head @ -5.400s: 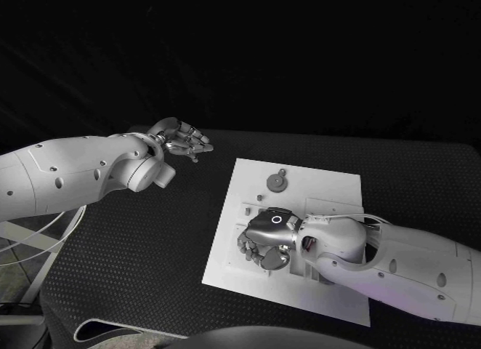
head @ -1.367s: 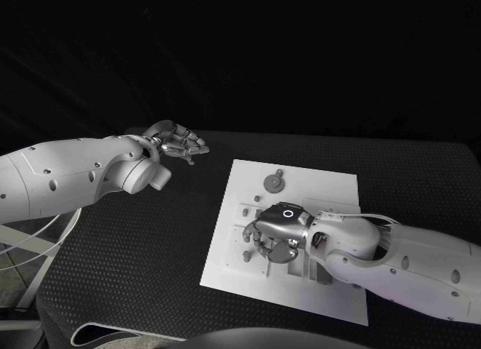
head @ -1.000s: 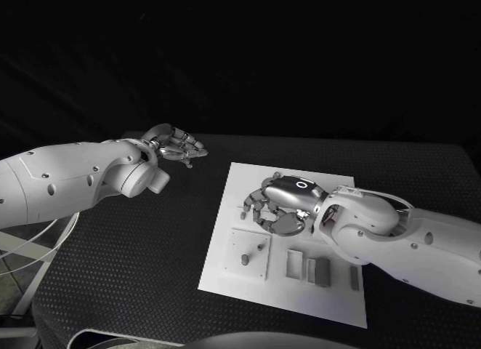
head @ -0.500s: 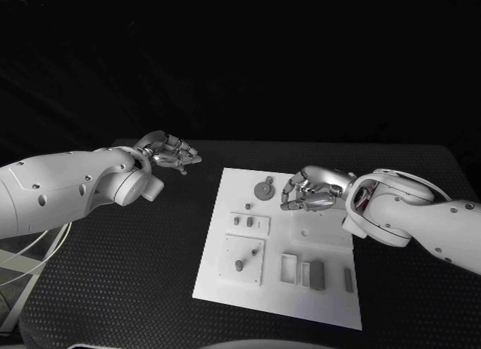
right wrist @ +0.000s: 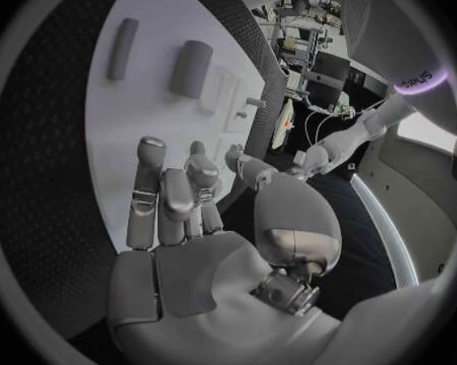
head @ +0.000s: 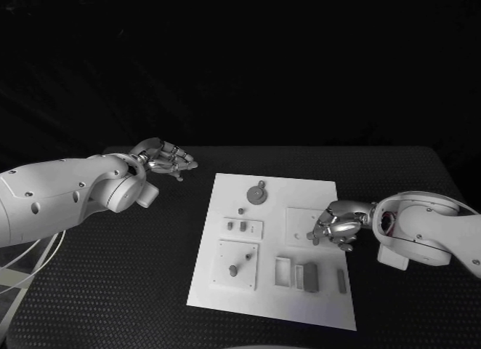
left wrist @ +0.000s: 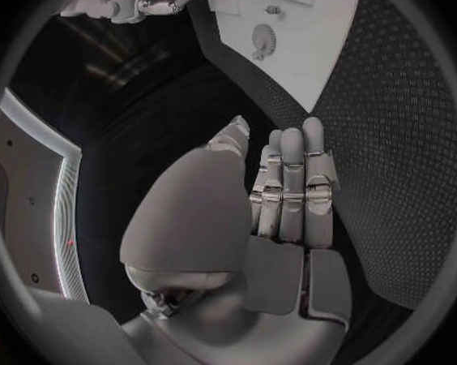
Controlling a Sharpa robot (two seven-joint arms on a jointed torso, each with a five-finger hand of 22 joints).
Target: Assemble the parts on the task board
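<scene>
Right hand (head: 338,227) hovers over the task board's (head: 272,291) right edge.

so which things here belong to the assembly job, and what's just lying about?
Job:
white rectangular task board
round grey gear-like part
small grey parts
right hand, over the board
left hand, off the board

Lying about:
black textured table
</scene>
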